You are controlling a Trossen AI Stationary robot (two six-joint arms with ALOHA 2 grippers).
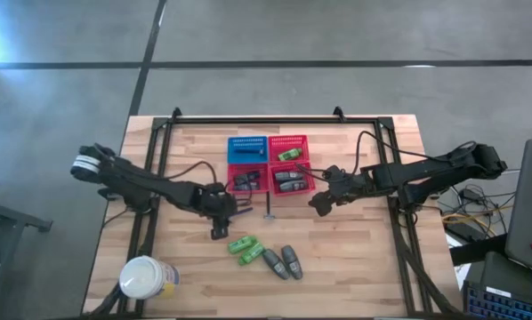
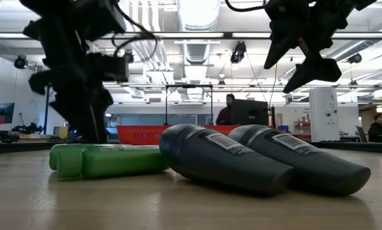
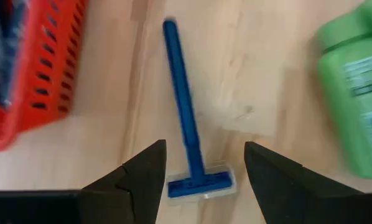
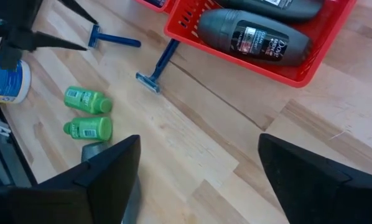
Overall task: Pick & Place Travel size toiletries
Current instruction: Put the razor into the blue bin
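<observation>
Two bright green bottles point(image 1: 245, 250) and two grey rounded bottles point(image 1: 283, 262) lie on their sides on the table's near middle; in the low view they are the green point(image 2: 108, 160) and grey point(image 2: 223, 156) ones. More dark toiletries lie in the red baskets point(image 1: 293, 181). My left gripper point(image 3: 204, 144) is open and low over the table. Its fingers stand on either side of a blue razor's head point(image 3: 201, 184) without touching it. My right gripper point(image 4: 199, 138) is open and raised above the table, near the red basket point(image 4: 285, 62) that holds a grey bottle point(image 4: 254, 37).
Four small mesh baskets, one blue point(image 1: 246, 148) and three red, sit at the far middle. A second blue razor point(image 4: 158, 68) lies beside them. A large white jar point(image 1: 146, 277) stands at the near left corner. Bare wood stretches to the left and right.
</observation>
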